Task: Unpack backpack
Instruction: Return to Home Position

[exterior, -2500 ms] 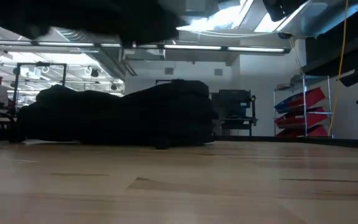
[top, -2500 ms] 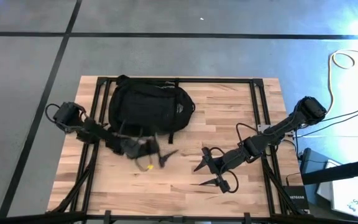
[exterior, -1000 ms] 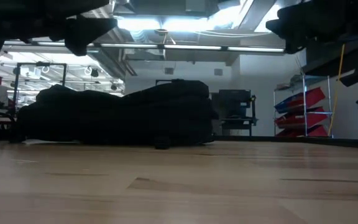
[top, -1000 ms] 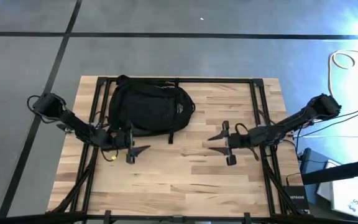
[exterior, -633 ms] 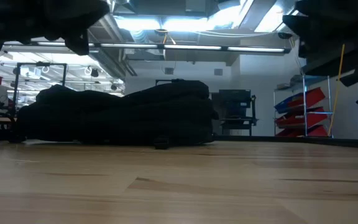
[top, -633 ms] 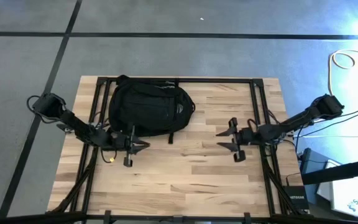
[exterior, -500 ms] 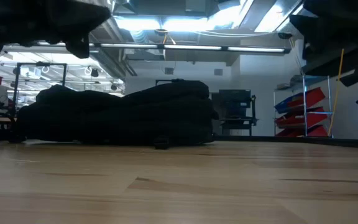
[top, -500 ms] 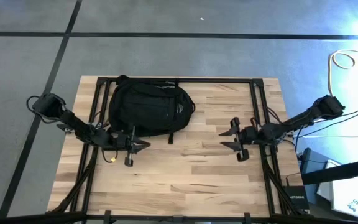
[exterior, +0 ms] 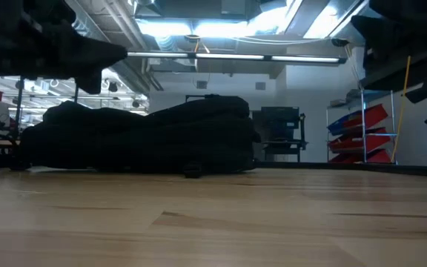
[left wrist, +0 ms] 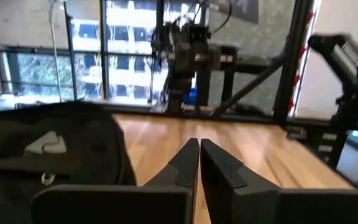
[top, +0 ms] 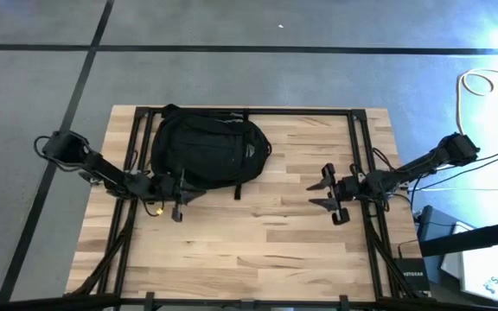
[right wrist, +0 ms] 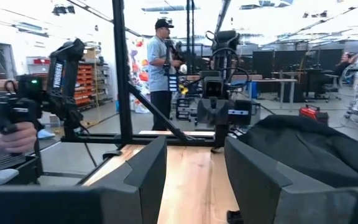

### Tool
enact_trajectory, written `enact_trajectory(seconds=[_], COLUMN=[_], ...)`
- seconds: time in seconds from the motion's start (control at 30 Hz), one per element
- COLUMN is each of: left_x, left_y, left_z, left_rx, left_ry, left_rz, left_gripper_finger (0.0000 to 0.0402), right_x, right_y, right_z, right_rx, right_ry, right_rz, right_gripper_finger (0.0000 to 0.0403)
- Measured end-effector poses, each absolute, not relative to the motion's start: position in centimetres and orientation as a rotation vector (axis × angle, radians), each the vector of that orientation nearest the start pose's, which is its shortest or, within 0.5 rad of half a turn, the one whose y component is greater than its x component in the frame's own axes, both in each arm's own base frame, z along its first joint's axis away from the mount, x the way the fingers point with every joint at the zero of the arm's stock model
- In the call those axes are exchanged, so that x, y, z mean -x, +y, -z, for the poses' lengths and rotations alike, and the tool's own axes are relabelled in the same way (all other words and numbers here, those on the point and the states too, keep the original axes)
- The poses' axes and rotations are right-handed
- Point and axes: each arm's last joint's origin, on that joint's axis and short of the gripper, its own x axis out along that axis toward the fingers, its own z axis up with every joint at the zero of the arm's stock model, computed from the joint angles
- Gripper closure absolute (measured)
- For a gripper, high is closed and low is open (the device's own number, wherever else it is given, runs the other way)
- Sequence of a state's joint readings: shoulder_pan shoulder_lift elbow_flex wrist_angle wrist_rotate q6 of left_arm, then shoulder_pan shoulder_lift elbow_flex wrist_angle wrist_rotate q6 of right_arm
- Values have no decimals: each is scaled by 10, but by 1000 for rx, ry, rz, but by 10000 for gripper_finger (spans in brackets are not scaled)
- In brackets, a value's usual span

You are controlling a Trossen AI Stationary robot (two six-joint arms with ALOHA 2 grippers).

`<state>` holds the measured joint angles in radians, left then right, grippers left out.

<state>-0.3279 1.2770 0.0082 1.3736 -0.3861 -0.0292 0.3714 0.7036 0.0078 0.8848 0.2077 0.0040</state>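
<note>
The black backpack [top: 207,151] lies flat on the wooden table [top: 258,250], at the far left. It also shows in the low view [exterior: 147,137] and the left wrist view [left wrist: 42,155]. My left gripper [top: 195,193] hovers just off the backpack's near edge, raised above the table. Its fingers [left wrist: 199,155] are shut with nothing between them. My right gripper [top: 314,194] hangs open over the table's right half. It points toward the backpack [right wrist: 316,149] and is well apart from it.
Black frame rails [top: 359,147] run along the table's left, right and far sides. A backpack strap [top: 239,186] trails toward the near edge. Bare wood stretches across the near half. A person [right wrist: 162,59] stands in the room beyond, and a hand [right wrist: 8,135] shows at the side.
My left gripper has shut, with nothing between its fingers, and stayed by the backpack's near edge. My right gripper has drawn back toward the table's right edge, still open. The backpack has not moved.
</note>
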Motion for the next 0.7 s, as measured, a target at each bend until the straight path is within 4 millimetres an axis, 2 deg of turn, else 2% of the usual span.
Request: enact_trajectory(seconds=[0.33, 0.7], left_x=[-155, -131], left_y=[-41, -33], left_z=[-156, -166], left_rx=[50, 41], left_ry=[-63, -8], left_rz=[-49, -49], left_gripper_finger=[401, 401], right_x=[-133, -133], right_y=[45, 47], right_z=[-180, -174], right_rx=[-52, -26], right_ry=[-165, -111], right_rz=[-161, -203], right_gripper_finger=[258, 258])
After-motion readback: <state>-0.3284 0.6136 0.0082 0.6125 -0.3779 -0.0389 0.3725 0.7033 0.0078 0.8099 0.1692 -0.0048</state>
